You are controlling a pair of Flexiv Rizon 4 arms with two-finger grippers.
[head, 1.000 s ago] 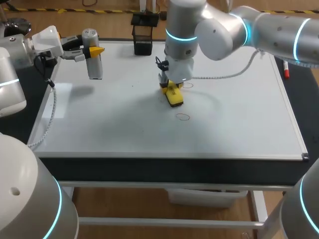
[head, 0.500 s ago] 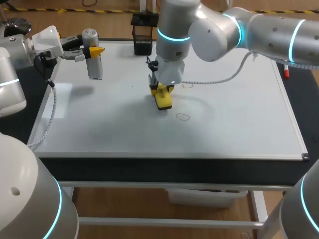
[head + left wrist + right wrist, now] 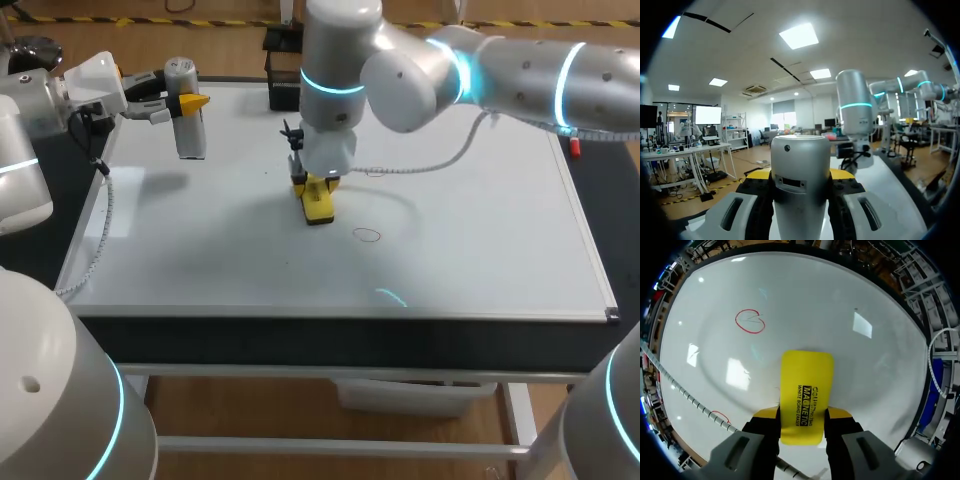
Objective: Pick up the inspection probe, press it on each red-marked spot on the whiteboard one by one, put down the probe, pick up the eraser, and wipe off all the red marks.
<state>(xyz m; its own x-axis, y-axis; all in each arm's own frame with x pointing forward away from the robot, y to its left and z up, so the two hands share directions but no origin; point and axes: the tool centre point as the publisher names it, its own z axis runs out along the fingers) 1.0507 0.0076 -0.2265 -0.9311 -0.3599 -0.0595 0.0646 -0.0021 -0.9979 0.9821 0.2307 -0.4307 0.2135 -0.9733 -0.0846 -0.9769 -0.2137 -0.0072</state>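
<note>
Whiteboard point(image 3: 480, 250) surface on the counter, with two red marks unwiped. Stage, as I judge it: the wiping pass, unfinished.

My right end effector point(image 3: 313, 188) pinches the yellow eraser point(image 3: 319, 205) by its long sides, and the eraser appears to rest flat on the board near the middle. The first red ring point(image 3: 367, 235) lies near the eraser on the camera side. The second red ring point(image 3: 375, 172) lies beside the white cable point(image 3: 440, 160) toward the rear. Neither ring touches the eraser.

The inspection probe point(image 3: 186, 125) has not been put down. My left end effector point(image 3: 183, 101) is clamped on it over the board's far left corner, well apart from the marks. Whether every spot was pressed cannot be read here.

Head view: shows both arms and the layout, but the rings look faint and dark. Right wrist view: shows the rings as red, with a scribble inside the first, and the eraser held between my yellow tips. Left wrist view: shows only the probe gripped on both sides and my right arm beyond it, with no marks.
</note>
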